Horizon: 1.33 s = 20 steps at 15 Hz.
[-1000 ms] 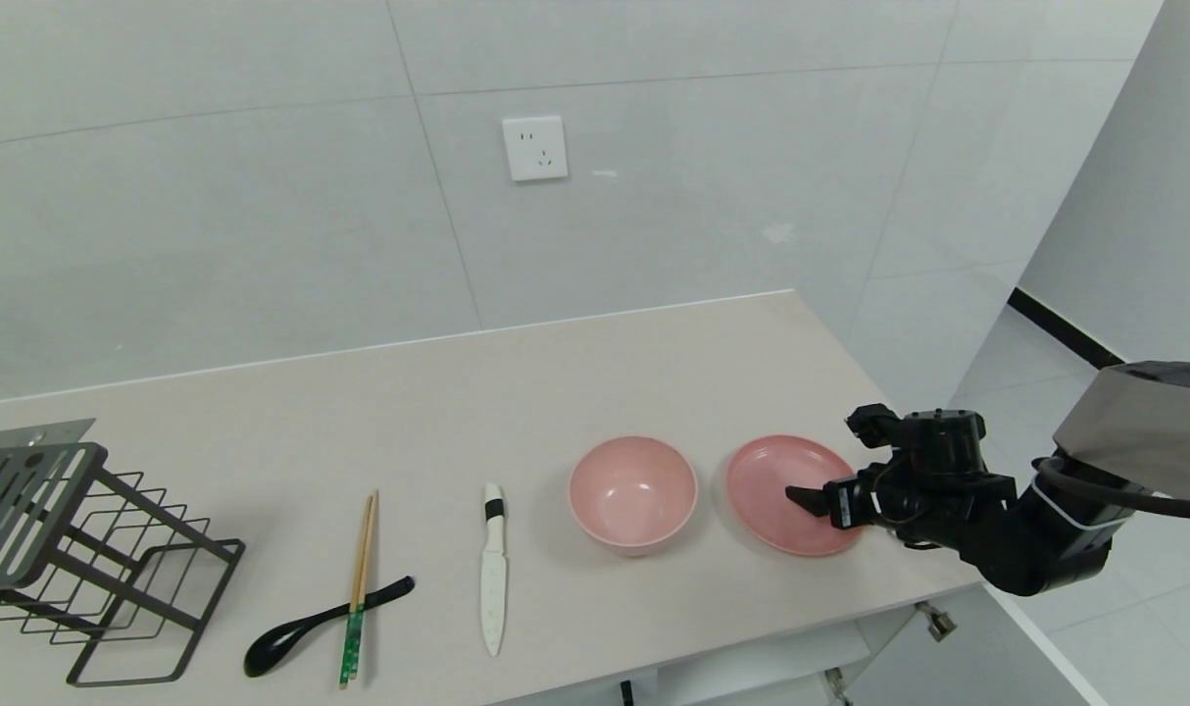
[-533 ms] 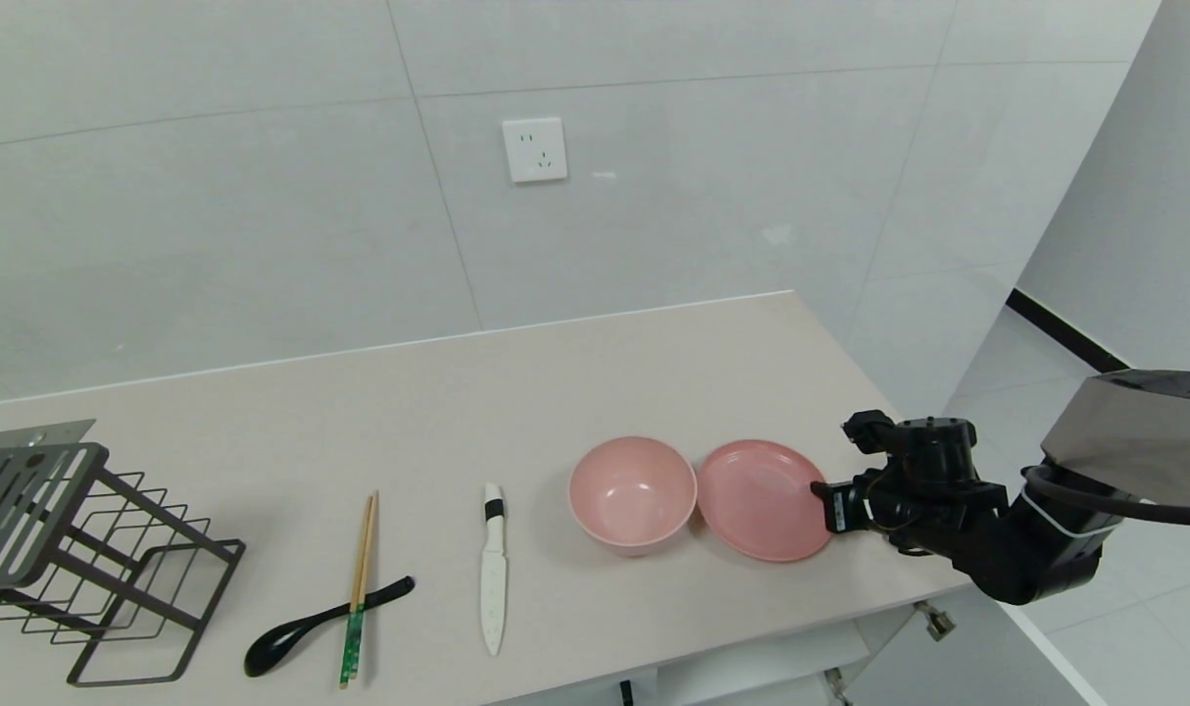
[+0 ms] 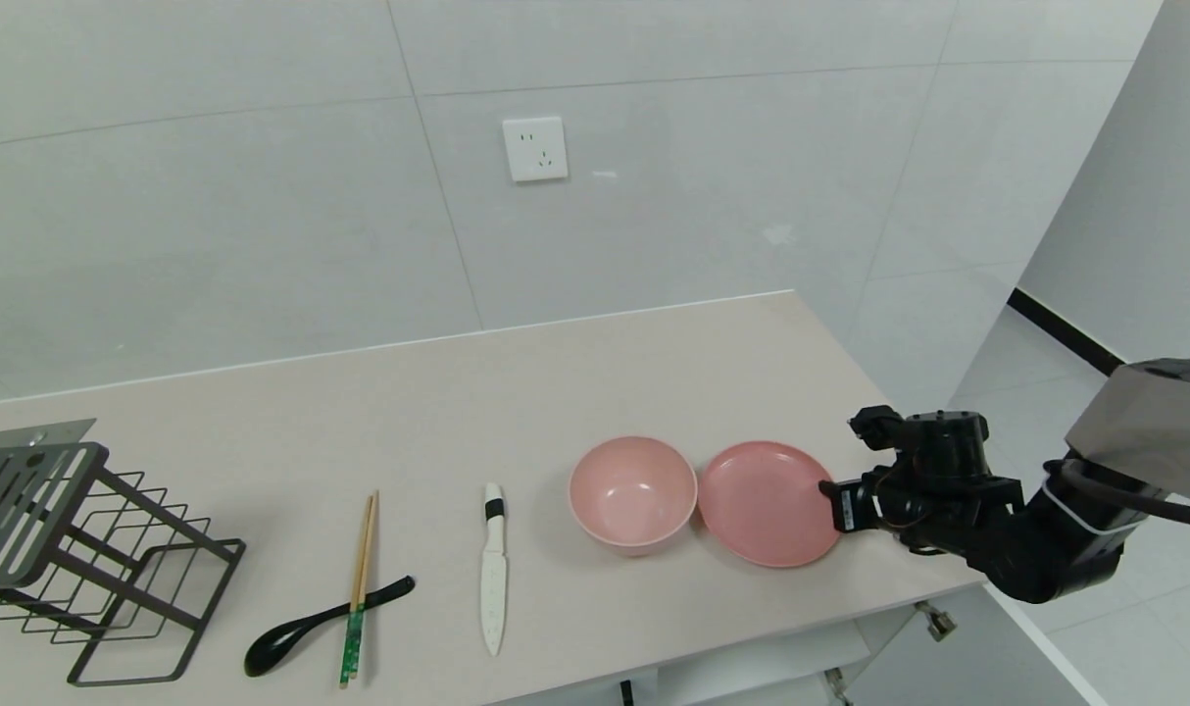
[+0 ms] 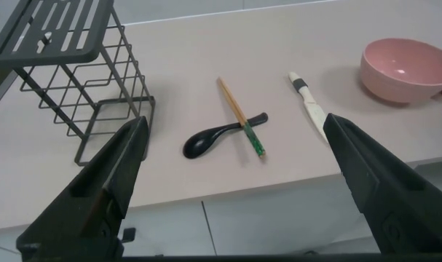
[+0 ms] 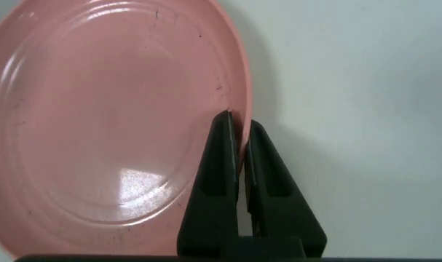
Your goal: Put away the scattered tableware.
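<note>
**Right claw has the plate by its rim**

We start with the pale bench (image 3: 517, 392), which carries everything in play. Far out on the robot's left stands the dark wire rack (image 3: 28, 495), upright near the bench's front edge and well apart from the crockery.

Over to the right now, and here is the pink plate (image 3: 767, 505), lying near the bench's right end and right up against the pink bowl (image 3: 632, 490) on its left. The bowl sits mouth up.

And there it is: the right claw (image 3: 828, 487) is at the plate's right edge. From the wrist we see it plainly, the right claw (image 5: 239, 120) closed down on the plate (image 5: 111, 124), one black finger inside the rim and one outside, pinching it between them.

The left claw (image 4: 235, 122) hangs back off the front of the bench, its two fingers spread wide with nothing between them.

Left of the bowl lies the white knife (image 3: 494, 569). Further left we find the chopsticks (image 3: 362, 569), paired side by side and resting across the handle of the black spoon (image 3: 272, 649).
</note>
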Motion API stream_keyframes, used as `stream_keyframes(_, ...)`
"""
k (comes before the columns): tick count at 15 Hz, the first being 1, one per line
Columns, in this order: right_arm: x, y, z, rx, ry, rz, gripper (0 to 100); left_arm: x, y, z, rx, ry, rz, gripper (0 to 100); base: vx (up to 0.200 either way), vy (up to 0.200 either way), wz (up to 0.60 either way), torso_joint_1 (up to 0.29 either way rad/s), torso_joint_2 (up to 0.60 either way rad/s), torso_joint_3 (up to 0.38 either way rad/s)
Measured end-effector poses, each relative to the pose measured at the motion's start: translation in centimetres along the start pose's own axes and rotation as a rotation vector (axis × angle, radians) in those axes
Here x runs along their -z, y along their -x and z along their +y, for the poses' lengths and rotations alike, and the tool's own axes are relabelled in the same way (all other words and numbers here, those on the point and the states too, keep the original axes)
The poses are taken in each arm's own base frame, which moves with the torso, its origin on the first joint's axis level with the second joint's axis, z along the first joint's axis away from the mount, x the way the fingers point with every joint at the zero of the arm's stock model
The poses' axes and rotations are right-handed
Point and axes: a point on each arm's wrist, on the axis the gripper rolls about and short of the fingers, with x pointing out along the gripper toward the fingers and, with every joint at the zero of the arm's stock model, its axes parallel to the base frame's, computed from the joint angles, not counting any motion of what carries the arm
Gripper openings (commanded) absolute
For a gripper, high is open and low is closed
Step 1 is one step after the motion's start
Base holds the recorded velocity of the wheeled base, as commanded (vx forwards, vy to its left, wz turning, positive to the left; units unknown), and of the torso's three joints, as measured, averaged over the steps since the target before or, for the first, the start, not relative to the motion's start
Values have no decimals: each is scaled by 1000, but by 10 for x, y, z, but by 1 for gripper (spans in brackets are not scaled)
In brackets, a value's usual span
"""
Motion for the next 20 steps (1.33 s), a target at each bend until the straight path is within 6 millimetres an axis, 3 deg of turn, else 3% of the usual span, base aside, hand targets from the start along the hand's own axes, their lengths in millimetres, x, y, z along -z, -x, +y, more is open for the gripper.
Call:
stream_keyframes(4,-29,54,8,-14,19,-117,0,-20,2,-2,89,-72,-206,100,0,0,0,0,0,0)
stream_keyframes(7,-44,98,13,-23,43,-204,0,-32,6,-4,209,-57,-253,100,0,0,0,0,0,0)
stream_keyframes(11,-55,149,18,-48,66,-315,0,-79,21,-5,359,24,-250,100,0,0,0,0,0,0)
stream_keyframes(13,-65,166,16,-42,55,-428,0,-99,19,-5,403,27,-227,100,0,0,0,0,0,0)
stream_keyframes(16,-66,184,5,-5,39,-510,0,-115,0,-7,474,23,-136,100,0,0,0,0,0,0)
stream_keyframes(20,-50,201,0,12,43,-539,0,-124,-43,-11,602,46,23,100,0,0,0,0,0,0)
